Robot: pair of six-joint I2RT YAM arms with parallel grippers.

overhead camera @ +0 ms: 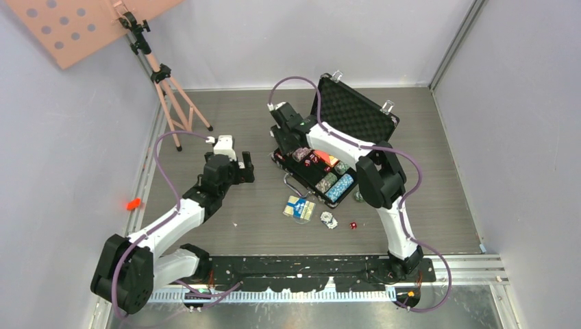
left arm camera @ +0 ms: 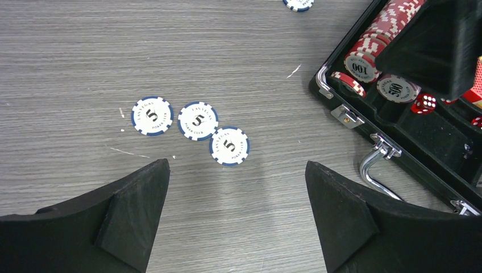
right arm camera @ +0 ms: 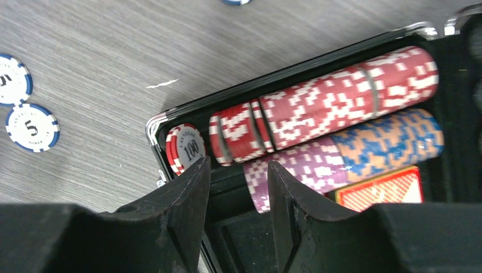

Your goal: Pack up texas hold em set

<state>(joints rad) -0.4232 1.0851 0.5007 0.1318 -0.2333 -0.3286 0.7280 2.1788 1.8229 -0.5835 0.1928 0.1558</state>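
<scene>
Your left gripper [overhead camera: 243, 168] hung released over the bench [overhead camera: 438, 137] in the overhead view, well left of the open briefcase [overhead camera: 356, 110]; your right gripper [overhead camera: 288, 144] sat above the case's left end, beside its packed chip rows [overhead camera: 332, 184]; some cards [overhead camera: 299, 208], a loose chip [overhead camera: 329, 219] and a loose die [overhead camera: 353, 225] lay on the bench just in front of the case; a pink tripod [overhead camera: 171, 103] stood far left.

From the left wrist, your gripper [left arm camera: 236, 210] stood wide apart, grasping nothing; three "5" chips [left arm camera: 198, 120] lay flat just beyond it; the briefcase held a red die [left arm camera: 424, 103] beside a "500" chip [left arm camera: 396, 88].

From the right wrist, your gripper [right arm camera: 239, 210] was only narrowly parted, nothing visible between its fingers, over the case's corner; a red deck [right arm camera: 381, 190] lay beside the purple chip row [right arm camera: 295, 170].
</scene>
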